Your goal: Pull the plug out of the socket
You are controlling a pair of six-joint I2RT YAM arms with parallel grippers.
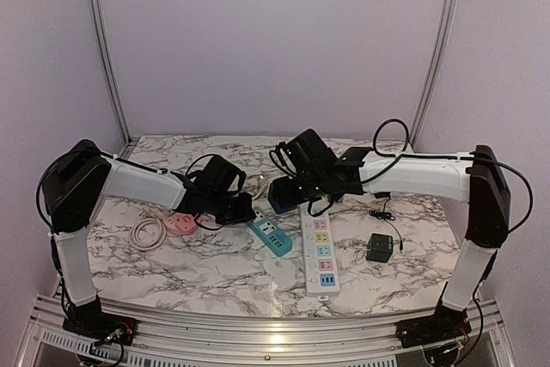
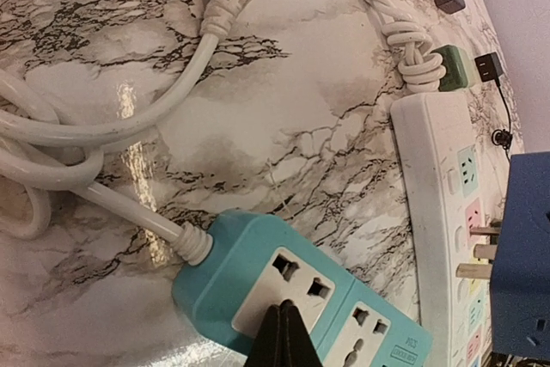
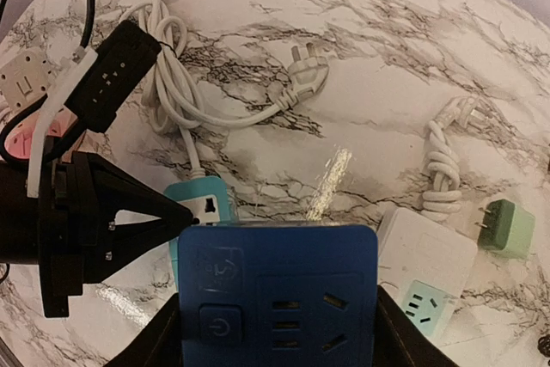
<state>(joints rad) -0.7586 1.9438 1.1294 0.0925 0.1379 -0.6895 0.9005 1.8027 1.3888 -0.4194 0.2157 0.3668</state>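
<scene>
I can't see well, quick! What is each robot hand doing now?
Left gripper: shut, holding nothing, tips on the teal plastic power strip.
Right gripper: shut on the blue boxy plastic plug.

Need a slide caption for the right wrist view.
Right gripper clamps the blue adapter; left gripper, shut, rests its tips on the teal power strip beside it.
</scene>
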